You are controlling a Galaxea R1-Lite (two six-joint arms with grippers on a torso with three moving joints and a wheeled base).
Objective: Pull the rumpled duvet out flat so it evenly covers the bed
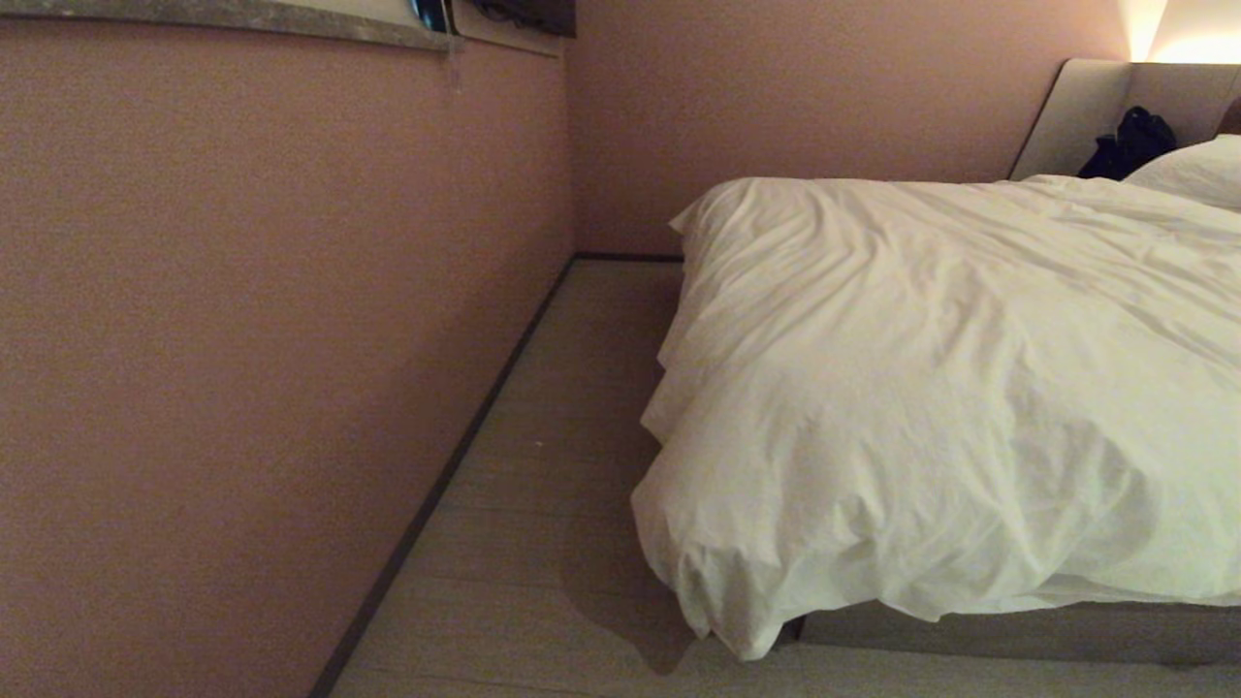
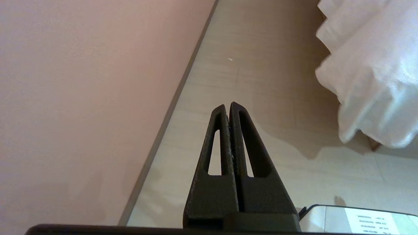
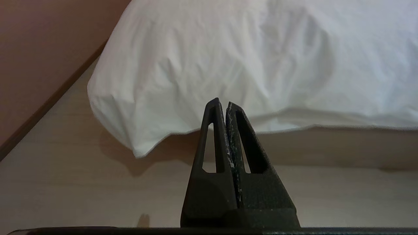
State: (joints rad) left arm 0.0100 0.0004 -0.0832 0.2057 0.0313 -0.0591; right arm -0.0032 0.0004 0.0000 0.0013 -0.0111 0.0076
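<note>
The left gripper (image 2: 229,107), a pair of dark tapered fingers, was pressed fully together with nothing between them, hanging above the pale wood-look floor (image 2: 261,75) beside the pink wall (image 2: 81,98); the right gripper (image 3: 221,103), of the same dark make, was likewise closed on nothing, low over the floor and pointing toward the hanging corner of the bedding; neither arm showed in the head view.

The thick, puffy white duvet (image 1: 950,388) in its creased cotton cover lay rumpled across the wide low bed (image 1: 970,635); its near corner drooped past the grey-beige platform base almost to the floor, bunched in folds, and its side edge hung unevenly along the aisle between bed and wall; a plump white pillow (image 1: 1197,170) rested at the far end against the padded beige headboard (image 1: 1076,116); a dark, bag-like object (image 1: 1129,143) sat beside the pillow; a warm glow (image 1: 1193,34) shone above the headboard.
</note>
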